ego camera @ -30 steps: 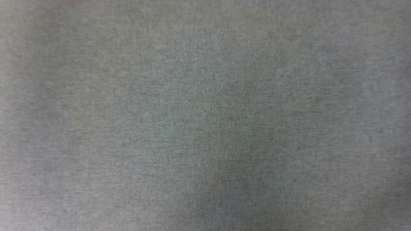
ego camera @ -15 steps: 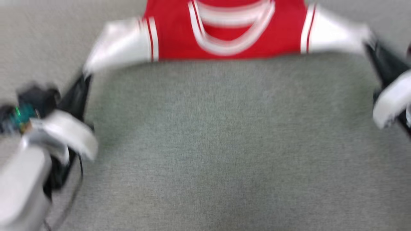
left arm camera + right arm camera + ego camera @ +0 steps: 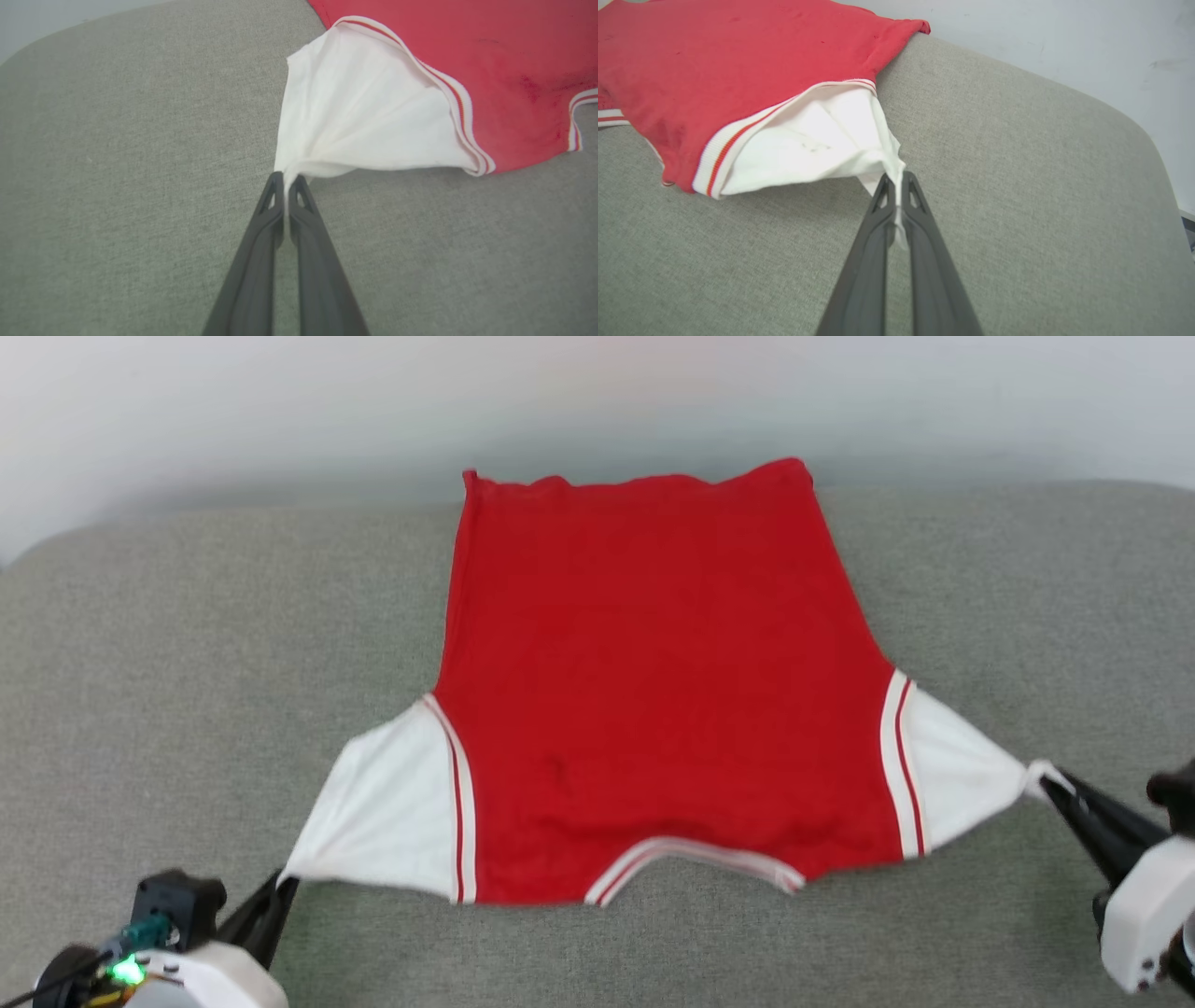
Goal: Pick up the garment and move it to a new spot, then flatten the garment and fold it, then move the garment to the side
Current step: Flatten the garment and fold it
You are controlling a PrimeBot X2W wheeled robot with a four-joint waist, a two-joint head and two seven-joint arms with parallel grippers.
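The garment [image 3: 644, 691], a red jersey with white short sleeves and red-white trim, is being laid out on the grey fabric surface [image 3: 187, 644], collar end still held up toward me and hem at the far edge. Its plain side faces up. My left gripper [image 3: 285, 882] is shut on the tip of the left white sleeve [image 3: 359, 116], seen up close as my left gripper [image 3: 286, 178] pinching bunched cloth. My right gripper [image 3: 1044, 782] is shut on the tip of the right white sleeve [image 3: 808, 149]; the cloth runs between the fingers of my right gripper [image 3: 899, 179]. Both sleeves are pulled taut outward.
The grey surface has rounded far corners and ends at a pale wall [image 3: 597, 401] just behind the jersey's hem. Bare grey fabric [image 3: 653, 952] stretches between the collar and me, and on both sides of the jersey.
The head camera has tilted up, so the whole jersey and the wall now show instead of bare fabric. Both grippers still hold the sleeve tips.
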